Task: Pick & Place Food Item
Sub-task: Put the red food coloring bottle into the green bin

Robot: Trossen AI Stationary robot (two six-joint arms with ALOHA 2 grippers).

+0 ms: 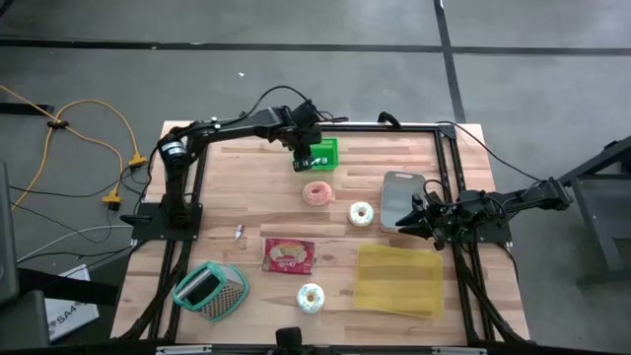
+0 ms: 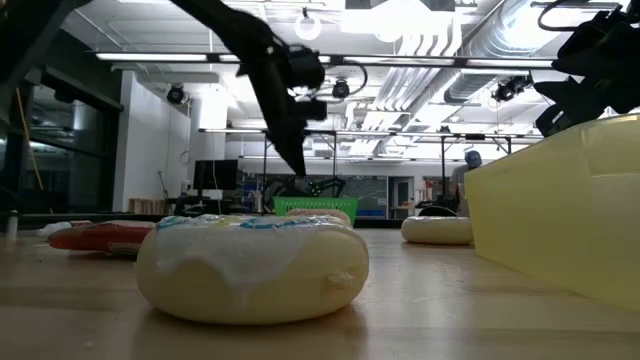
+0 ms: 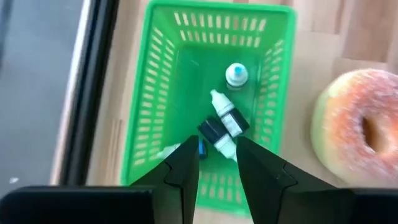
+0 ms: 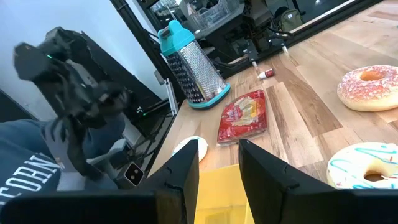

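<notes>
Evidently the left gripper (image 3: 217,163) hangs empty, fingers narrowly parted, over the green slatted plastic basket (image 3: 149,118); directly beneath lie small white squeeze bottles (image 3: 227,119), probably light, stiff and slippery, best pinched mid-body.

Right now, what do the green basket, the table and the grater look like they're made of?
Green basket: likely moulded plastic, glossy, with slotted lattice walls. Table: wood, pale planks with visible grain and seams, matte. Grater: its face looks like perforated metal, shiny grey; the teal top and rim seem plastic.
</notes>
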